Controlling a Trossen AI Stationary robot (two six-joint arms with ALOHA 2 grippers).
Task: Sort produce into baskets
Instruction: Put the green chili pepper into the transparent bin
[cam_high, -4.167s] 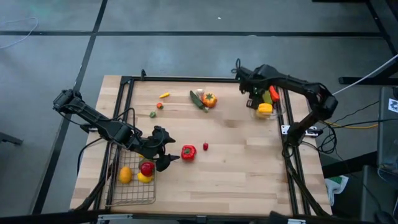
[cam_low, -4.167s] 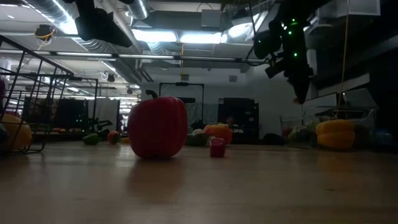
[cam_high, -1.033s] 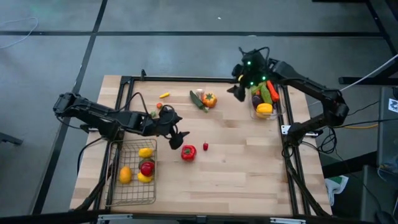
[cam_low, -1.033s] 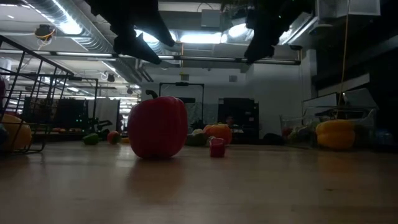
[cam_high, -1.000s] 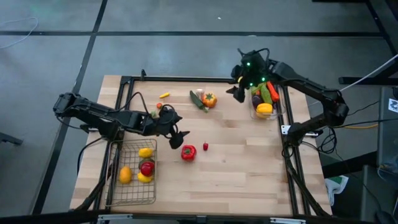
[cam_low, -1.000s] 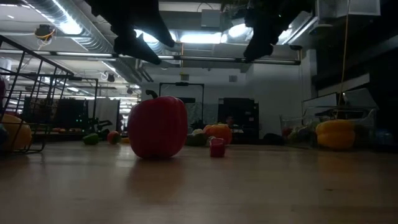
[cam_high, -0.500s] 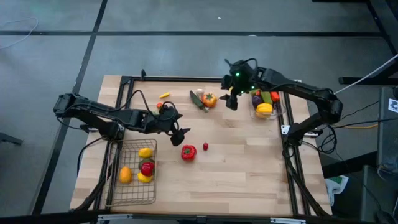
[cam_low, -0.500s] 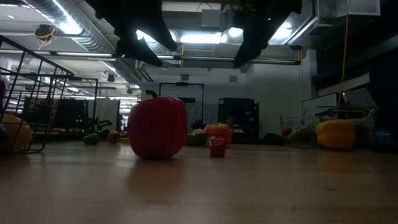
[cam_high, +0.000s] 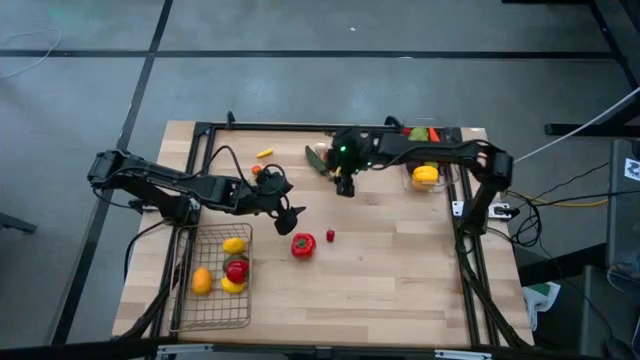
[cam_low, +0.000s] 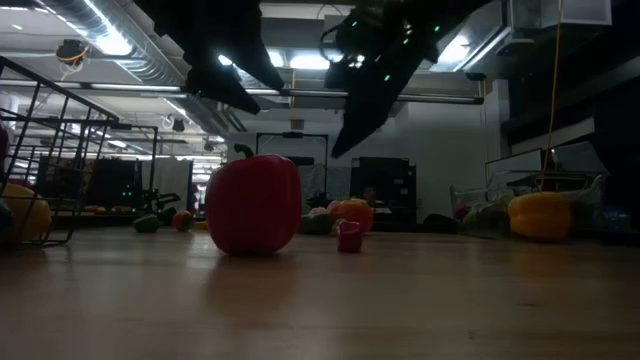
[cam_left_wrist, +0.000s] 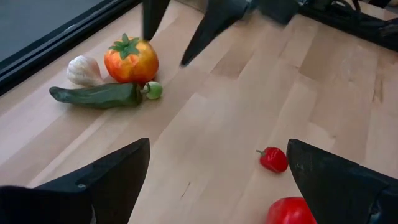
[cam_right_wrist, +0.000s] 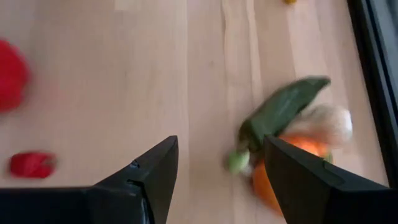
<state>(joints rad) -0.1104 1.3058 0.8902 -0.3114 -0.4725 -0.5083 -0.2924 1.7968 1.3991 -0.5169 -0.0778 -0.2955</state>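
My right gripper (cam_high: 343, 184) (cam_right_wrist: 217, 163) is open and empty, hovering near a green cucumber-like piece (cam_high: 317, 160) (cam_right_wrist: 283, 110), an orange tomato-like piece (cam_right_wrist: 278, 177) and a pale garlic (cam_right_wrist: 326, 124) lying together on the table. My left gripper (cam_high: 289, 213) (cam_left_wrist: 217, 171) is open and empty above the table, just far-left of a red pepper (cam_high: 303, 244) (cam_low: 253, 203) and a tiny red piece (cam_high: 330, 236) (cam_left_wrist: 273, 159). The wire-mesh basket (cam_high: 190, 310) holds a lemon (cam_high: 233, 245), a red piece and an orange piece. The clear bin (cam_high: 412, 183) holds a yellow pepper (cam_high: 426, 175).
A small yellow piece (cam_high: 264, 153) and a small red piece (cam_high: 256, 169) lie near the far left. A black frame (cam_high: 300, 127) runs round the table's edges. Bare wood stretches across the near right part of the table (cam_high: 400, 280).
My right gripper has swung from beside the clear bin toward the table's left and stands by the green and orange pieces, still open and empty. The produce has stayed where it was.
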